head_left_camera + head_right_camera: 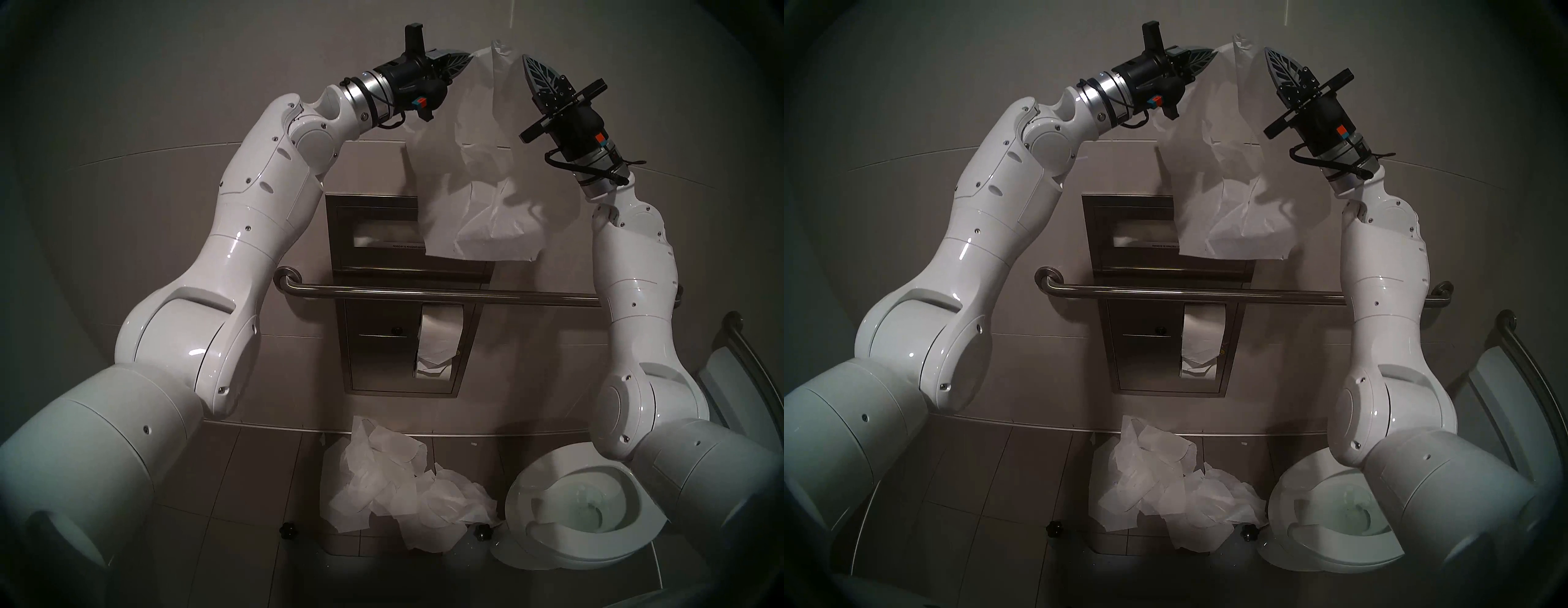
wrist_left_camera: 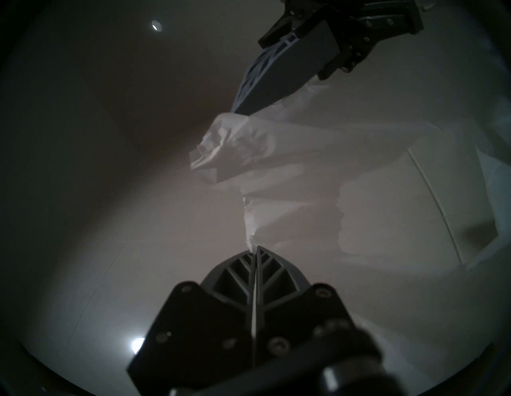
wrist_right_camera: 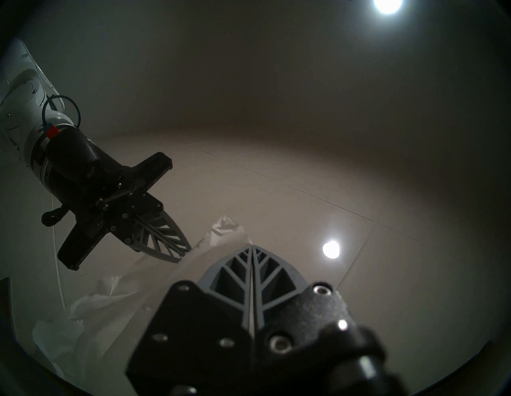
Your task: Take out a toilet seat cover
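Observation:
The toilet seat cover (image 1: pixel 475 191) is a thin creased white sheet hanging high against the wall between my two grippers. My left gripper (image 1: pixel 470 55) is shut on its upper left edge, and paper shows between the fingers in the left wrist view (image 2: pixel 254 247). My right gripper (image 1: pixel 525 57) is shut, with the sheet's bunched top corner (image 2: pixel 215 143) at its tip. The sheet's lower edge hangs in front of the right part of the steel dispenser (image 1: pixel 339 237). The cover also shows in the head stereo right view (image 1: pixel 1229 204) and in the right wrist view (image 3: pixel 226 229).
A steel grab bar (image 1: pixel 424 292) runs across the wall below the dispenser. A toilet paper roll (image 1: pixel 439 335) sits in the lower holder. A heap of wrinkly white sheets (image 1: pixel 394 479) lies on the floor. The toilet (image 1: pixel 551 530) stands at the lower right under my right arm.

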`<state>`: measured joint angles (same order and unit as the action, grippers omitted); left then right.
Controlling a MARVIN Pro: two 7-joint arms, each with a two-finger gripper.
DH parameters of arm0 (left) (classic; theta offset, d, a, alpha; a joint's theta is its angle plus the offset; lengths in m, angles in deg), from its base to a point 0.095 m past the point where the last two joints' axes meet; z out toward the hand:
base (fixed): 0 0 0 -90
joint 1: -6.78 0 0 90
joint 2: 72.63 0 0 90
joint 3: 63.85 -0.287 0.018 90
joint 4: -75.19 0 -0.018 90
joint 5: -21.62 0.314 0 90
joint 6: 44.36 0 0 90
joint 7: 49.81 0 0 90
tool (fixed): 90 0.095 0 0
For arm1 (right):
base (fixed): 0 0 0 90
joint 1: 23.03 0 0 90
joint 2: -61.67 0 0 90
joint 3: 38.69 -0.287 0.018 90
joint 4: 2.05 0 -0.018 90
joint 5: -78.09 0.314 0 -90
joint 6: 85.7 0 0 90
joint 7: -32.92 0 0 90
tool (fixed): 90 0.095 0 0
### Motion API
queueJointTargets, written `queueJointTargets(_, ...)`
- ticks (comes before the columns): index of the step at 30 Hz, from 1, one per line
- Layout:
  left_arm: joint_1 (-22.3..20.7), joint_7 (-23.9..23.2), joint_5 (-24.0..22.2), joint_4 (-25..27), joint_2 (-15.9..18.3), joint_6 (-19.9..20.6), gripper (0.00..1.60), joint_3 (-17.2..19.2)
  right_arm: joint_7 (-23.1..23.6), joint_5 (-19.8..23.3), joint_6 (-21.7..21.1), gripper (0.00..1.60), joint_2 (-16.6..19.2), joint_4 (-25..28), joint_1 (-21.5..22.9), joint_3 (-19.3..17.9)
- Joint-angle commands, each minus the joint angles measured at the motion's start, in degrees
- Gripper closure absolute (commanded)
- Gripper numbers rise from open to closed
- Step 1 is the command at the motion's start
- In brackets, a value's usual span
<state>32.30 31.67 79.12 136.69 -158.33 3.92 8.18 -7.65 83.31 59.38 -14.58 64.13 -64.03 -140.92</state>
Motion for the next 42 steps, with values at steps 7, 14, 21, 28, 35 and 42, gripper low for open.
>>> queueJointTargets(7,5.24,-8.57,-4.31,10.88,-0.05,6.50,1.60,2.44,-0.24,0.99,-0.08,1.60,0.17,11.46,-9.53,-3.13)
queueJointTargets(14,7.28,-14.79,-6.42,14.05,-0.82,10.65,1.60,3.21,-0.72,-0.08,-0.08,1.60,-0.99,13.70,-13.50,-4.15)
queueJointTargets(21,8.81,-19.92,-8.71,15.86,-1.59,12.64,1.60,3.50,-1.15,-1.79,-0.08,1.60,-2.28,14.59,-14.77,-4.88)
queueJointTargets(28,9.59,-22.52,-9.65,16.74,-1.60,13.92,1.60,4.07,-1.40,-3.29,-0.08,1.60,-3.33,14.53,-15.14,-5.52)
queueJointTargets(35,10.05,-23.75,-9.61,17.29,-1.29,15.07,1.60,4.85,-1.46,-4.17,-0.08,1.60,-4.08,14.60,-15.12,-6.17)
queueJointTargets(42,10.36,-24.31,-9.39,17.74,-1.18,15.73,1.60,5.34,-1.41,-4.75,-0.08,1.60,-4.68,14.79,-15.24,-6.66)
